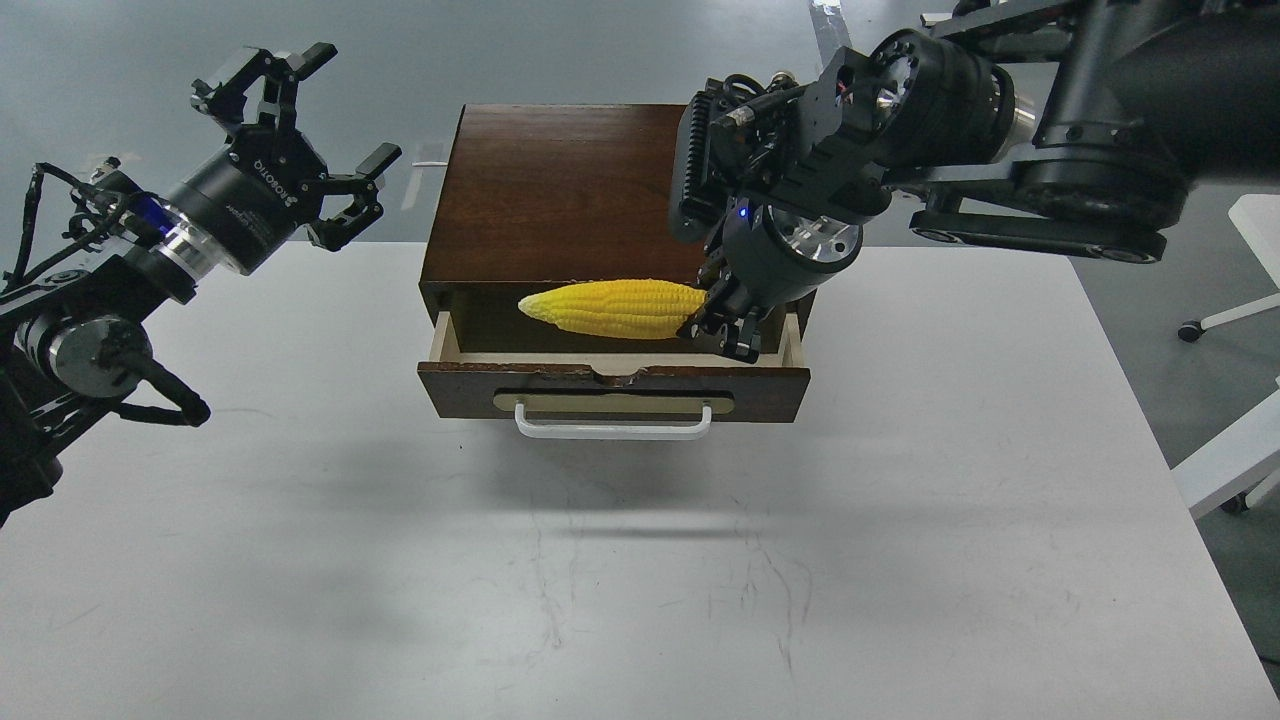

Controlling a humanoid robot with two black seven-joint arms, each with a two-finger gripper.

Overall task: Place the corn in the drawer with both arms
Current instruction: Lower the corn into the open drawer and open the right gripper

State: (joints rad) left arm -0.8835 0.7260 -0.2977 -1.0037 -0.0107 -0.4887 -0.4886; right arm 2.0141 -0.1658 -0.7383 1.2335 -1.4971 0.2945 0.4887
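White table [900, 560] fills most of the view, scuffed and scratched toward the near side. Grey floor beyond it; white chair legs with a caster [1235, 320] at the right edge.

Dark brown wooden box [550, 190] sits on the far middle of the table. Its drawer [615, 378] is pulled out toward the viewer, pale wood inner walls showing, front top edge chipped near the middle, brass plate with a white bar handle [613, 425] on the front.

Right arm comes in from the upper right, bent down over the box's right side. Right gripper [722, 322] is clamped on the blunt end of the corn [615, 308], fingers down at the drawer's right part. Corn lies roughly level, tip pointing left, over the open drawer; whether it touches the drawer floor cannot be told.

Left arm enters from the left edge. Left gripper [300, 150] is raised off to the left of the box, fingers spread wide, holding nothing, well apart from the drawer and corn.
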